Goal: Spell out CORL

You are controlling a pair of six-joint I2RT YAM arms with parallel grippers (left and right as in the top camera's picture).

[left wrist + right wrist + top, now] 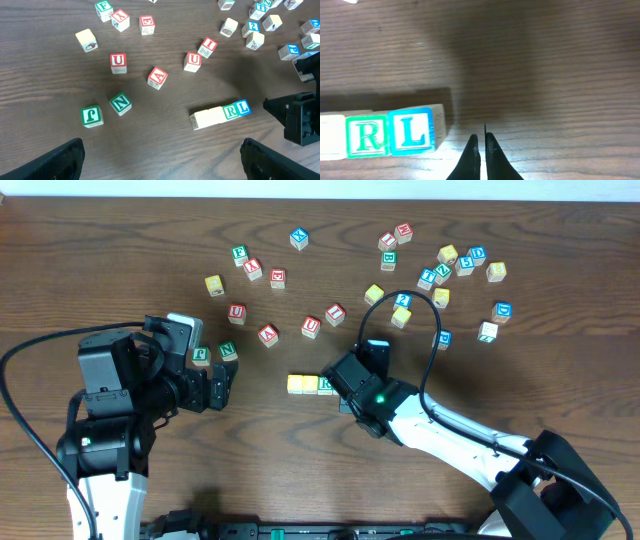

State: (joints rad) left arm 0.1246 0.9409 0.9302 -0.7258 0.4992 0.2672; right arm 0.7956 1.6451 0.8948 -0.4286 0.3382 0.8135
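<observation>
The table (120, 240) is dark brown board with a fine straight grain and a dull sheen. Around its middle, somewhat toward the near edge, four small square-edged wooden cubes sit face to face in one straight row: two yellow cubes (207, 117), then the R cube (231, 111) with a green frame and green letter, then the L cube (242, 107) in blue. The side faces are bare pale wood. From the left wrist the yellow pair's tops look blank and washed out, so their letters cannot be read. In the right wrist view the frame's left edge cuts one of them off. From overhead the L is hidden under the right gripper (350, 380). That gripper's black, tapering fingers (472, 152) are pressed tightly together and hold nothing. Their points are near the L cube's end face, apart from it. Whether they touch the board cannot be told. The left gripper (161, 145) is spread wide and empty, and its matte black fingers are cut off by the bottom of its own view. Loose cubes (311, 326) with red, green and blue letters lie scattered toward the far edge, many too small to read.
</observation>
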